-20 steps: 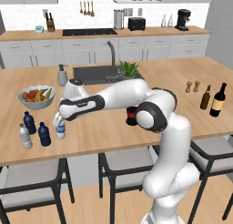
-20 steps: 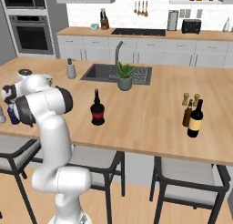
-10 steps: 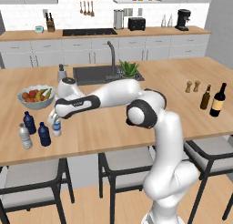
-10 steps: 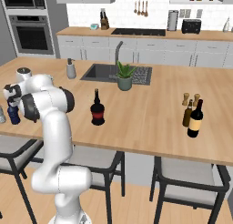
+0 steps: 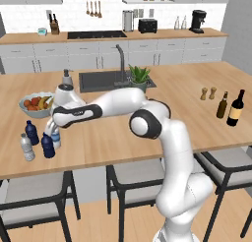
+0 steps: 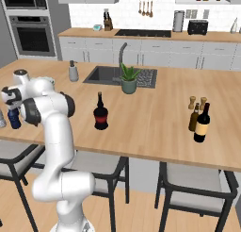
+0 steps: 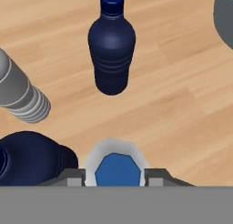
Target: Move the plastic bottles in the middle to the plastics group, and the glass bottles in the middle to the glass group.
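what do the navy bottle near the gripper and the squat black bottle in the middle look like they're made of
Navy bottle: likely plastic, matte, judging by its ribbed body and screw cap. Squat black bottle: probably glass, smooth and dark, with a narrow neck and red label like a liquor bottle. Being rendered, neither look is conclusive.

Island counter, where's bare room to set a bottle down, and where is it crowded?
Bare wood lies between the black bottle and the wine bottle, also ahead of the plant. Crowded: the left end, where navy bottles and a grey bottle cluster beside the fruit bowl.
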You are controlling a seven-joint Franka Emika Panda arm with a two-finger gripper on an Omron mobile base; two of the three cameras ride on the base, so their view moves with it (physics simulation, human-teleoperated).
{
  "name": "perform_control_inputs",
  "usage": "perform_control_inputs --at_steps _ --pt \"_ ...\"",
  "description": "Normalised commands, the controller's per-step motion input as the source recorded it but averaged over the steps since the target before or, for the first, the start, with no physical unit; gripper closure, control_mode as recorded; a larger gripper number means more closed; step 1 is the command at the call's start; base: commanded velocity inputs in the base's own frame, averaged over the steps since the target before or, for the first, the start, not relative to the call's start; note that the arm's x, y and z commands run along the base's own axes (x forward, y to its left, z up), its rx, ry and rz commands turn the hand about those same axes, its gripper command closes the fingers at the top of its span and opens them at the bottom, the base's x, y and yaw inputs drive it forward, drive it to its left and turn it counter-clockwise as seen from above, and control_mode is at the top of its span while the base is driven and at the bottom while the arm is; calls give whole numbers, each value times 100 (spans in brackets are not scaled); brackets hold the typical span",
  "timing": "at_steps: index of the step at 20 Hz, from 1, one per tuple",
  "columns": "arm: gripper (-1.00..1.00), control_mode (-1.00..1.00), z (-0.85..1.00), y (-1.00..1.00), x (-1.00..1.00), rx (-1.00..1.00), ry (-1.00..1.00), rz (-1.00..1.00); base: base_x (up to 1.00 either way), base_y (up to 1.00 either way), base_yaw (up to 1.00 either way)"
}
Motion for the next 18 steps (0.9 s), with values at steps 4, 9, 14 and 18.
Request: perform_control_inputs --at_steps 4,9,14,18 --pt "100 -100 -2 0 5 -1 0 0 0 0 0" --pt "100 -100 -23 2 0 -2 1 0 0 0 0" --pt "100 -100 -26 0 0 0 1 0 0 0 0" --pt "-100 -100 0 0 0 0 0 0 0 0 0"
